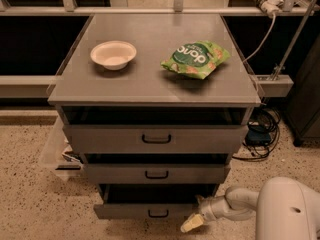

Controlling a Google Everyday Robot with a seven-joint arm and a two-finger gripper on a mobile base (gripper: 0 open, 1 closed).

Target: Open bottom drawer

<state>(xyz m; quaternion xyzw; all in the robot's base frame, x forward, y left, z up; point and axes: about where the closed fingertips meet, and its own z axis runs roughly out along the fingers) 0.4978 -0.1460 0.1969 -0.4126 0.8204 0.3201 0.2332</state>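
The bottom drawer (125, 210) is the lowest, narrowest grey front of the cabinet, with a small black bar handle (158, 213). It stands pulled out a little, with a dark gap above its front. My gripper (192, 223), with cream tips, is low at the drawer's right front corner, to the right of the handle and not touching it. It holds nothing that I can see. My white arm (235, 206) reaches in from the lower right.
The middle drawer (156, 174) and the top drawer (156, 139) also stand slightly out. On the cabinet top (150, 84) are a white bowl (113, 54) and a green snack bag (196, 59). Cables (260, 134) lie on the floor at the right, and a clear bin (55, 151) at the left.
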